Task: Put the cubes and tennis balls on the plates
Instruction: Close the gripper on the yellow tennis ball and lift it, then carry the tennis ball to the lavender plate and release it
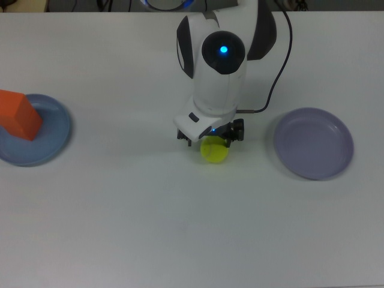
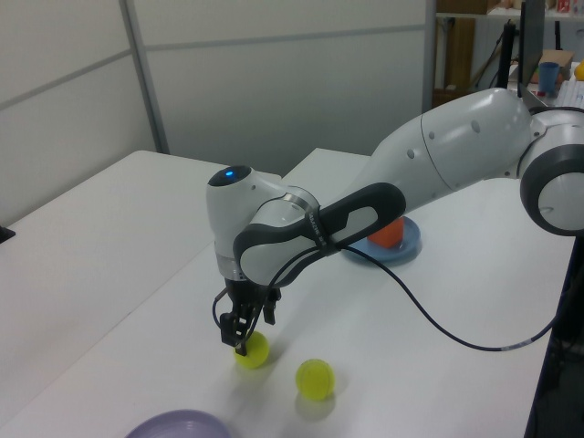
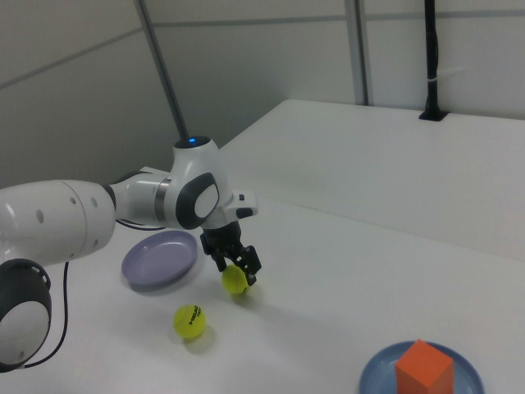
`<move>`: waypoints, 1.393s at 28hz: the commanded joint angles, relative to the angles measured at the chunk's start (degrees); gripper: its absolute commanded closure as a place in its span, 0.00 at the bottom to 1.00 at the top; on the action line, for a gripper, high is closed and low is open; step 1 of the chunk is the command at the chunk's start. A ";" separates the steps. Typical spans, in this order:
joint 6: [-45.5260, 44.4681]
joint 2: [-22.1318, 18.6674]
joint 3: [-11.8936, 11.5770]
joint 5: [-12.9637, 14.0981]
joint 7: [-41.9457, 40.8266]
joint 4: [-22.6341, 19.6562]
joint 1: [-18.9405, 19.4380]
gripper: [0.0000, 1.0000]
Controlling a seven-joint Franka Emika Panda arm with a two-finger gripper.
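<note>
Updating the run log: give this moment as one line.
gripper open, astride tennis ball | other ball on table | orange cube on blue plate | lavender plate empty

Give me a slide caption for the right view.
Claw lowered onto a ball, second ball nearby, lavender plate behind, cube on the blue plate.

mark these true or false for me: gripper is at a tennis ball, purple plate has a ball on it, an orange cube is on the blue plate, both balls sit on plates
1. The gripper is down at a tennis ball. True.
2. The purple plate holds a ball. False: it is empty.
3. An orange cube sits on the blue plate. True.
4. Both balls are on plates. False: both lie on the table, including the lettered ball.
</note>
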 commanded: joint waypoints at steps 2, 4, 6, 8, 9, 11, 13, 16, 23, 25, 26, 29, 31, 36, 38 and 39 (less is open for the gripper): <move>0.41 -0.61 -0.58 -4.79 2.59 -0.20 1.23 0.01; 0.49 -0.44 -0.67 -6.10 4.78 -0.29 2.37 0.22; 0.41 -0.44 -0.58 -6.99 6.02 -0.37 2.55 0.35; 0.32 -0.52 -0.58 -7.52 6.38 -0.46 2.64 0.39; 0.32 -0.52 -0.58 -7.60 6.38 -0.46 2.73 0.39; -0.03 -0.52 -0.58 -8.66 6.38 -0.46 3.17 0.39; -0.21 -0.52 -0.58 -9.36 6.38 -0.64 3.17 0.39; -0.30 -0.52 -0.75 -10.77 6.20 -1.60 3.17 0.39; -3.19 -1.05 -0.84 -12.79 6.03 -1.25 2.99 0.54; -3.90 -2.53 -0.58 -12.18 6.11 -0.82 2.90 0.54; -3.90 -2.98 -0.40 -12.09 6.29 -0.38 3.08 0.54; -4.08 -3.95 0.38 -11.56 6.73 0.33 3.95 0.54; -3.99 -4.13 2.05 -10.51 7.43 2.34 5.62 0.53; -3.29 -3.95 2.50 -10.68 10.42 3.31 10.01 0.53; -2.85 -3.60 2.58 -10.86 10.51 3.93 12.03 0.53; -2.24 -3.34 2.50 -11.03 10.51 4.19 13.09 0.53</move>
